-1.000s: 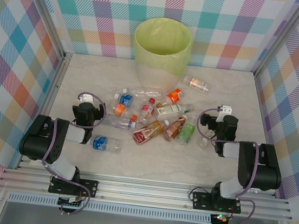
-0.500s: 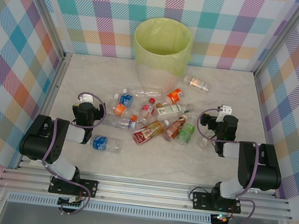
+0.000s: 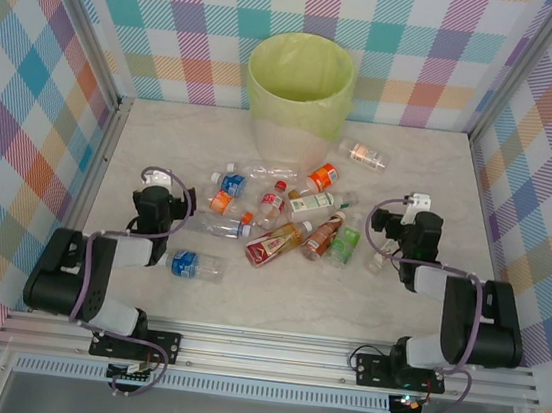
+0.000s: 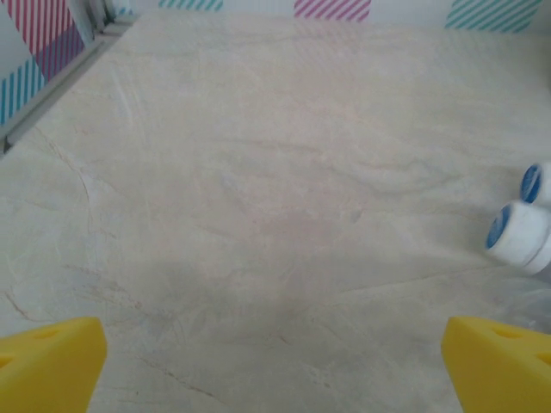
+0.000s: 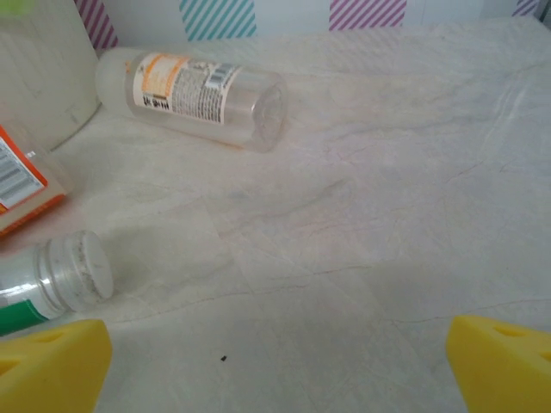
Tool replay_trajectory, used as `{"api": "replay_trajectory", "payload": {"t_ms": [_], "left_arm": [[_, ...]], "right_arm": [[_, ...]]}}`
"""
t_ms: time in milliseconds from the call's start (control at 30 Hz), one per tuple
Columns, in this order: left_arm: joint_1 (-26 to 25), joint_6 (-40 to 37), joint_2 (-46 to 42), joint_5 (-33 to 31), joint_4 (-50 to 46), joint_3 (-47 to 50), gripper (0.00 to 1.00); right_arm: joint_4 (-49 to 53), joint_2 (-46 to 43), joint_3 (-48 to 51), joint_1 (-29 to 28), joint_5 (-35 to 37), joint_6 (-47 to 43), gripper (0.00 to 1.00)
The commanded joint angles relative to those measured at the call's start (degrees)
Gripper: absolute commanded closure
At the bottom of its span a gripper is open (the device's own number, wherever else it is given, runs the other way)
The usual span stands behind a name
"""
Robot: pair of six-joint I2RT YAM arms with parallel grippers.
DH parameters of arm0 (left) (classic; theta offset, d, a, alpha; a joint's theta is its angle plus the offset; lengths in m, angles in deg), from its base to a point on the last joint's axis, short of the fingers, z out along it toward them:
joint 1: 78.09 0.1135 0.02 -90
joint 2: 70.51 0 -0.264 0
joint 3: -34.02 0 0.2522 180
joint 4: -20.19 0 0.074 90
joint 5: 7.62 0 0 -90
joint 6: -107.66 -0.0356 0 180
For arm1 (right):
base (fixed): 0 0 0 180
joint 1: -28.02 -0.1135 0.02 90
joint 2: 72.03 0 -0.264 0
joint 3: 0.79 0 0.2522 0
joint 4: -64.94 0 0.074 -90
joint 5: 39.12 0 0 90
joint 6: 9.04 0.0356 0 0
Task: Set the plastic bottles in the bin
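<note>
Mid-depth, at the left and right sides: my left fingers (image 4: pixel 47 366) and my right fingers (image 5: pixel 52 366) are spread fully apart and hold nothing, low over the worktop (image 3: pixel 153 141). Closest lies a blue-labelled bottle (image 3: pixel 193 265), just ahead of my left arm. Beyond it, the main scatter of plastic bottles (image 3: pixel 289 223) covers mid-worktop (roughly a dozen in all). An orange-labelled bottle (image 3: pixel 368 156) lies beside the bin (image 3: pixel 284 142) at the far wall. The bin's liner looks bare inside. Judgement: nothing binned yet; every bottle remains.
</note>
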Motion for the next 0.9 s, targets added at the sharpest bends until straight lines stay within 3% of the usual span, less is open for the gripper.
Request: {"api": "replay_trajectory", "payload": {"t_ms": [0,167,300,400,500,633,767,867], "left_arm": [[-0.28,0.84,-7.41,-0.95,-5.85,-1.78,0.0],[-0.35,11.79,-15.94,-4.7,-20.83,-5.24,0.0],[-0.32,24.34,-21.51,-0.04,-35.34,-10.35,0.0],[-0.3,32.36,-24.72,2.2,-45.47,-13.39,0.0],[-0.26,33.26,-25.88,8.42,-50.54,-14.9,0.0],[-0.11,34.07,-22.99,12.06,-60.95,-19.5,0.0],[-0.12,33.98,-20.42,18.42,-62.06,-20.55,0.0],[-0.12,34.6,-20.22,19.98,-61.24,-20.58,0.0]], "right_arm": [[7.04,-6.53,-2.54,-0.04,-0.23,0.64,0.0],[20.45,-14.25,-7.25,-0.09,2.51,9.56,0.0],[38.81,-16.74,-13.06,0.14,9.3,18.33,0.0],[44.87,-18.01,-13.26,1.16,7.16,22.1,0.0],[49.25,-17.91,-13.68,1.37,2.9,24.21,0.0],[63.39,-12.89,-18.94,1.37,2.96,32.38,0.0],[69.05,-6.35,-21.68,0.97,-5.59,33.33,0.0],[68.41,-3.56,-20.66,-1.24,-5.91,34.38,0.0]]}}
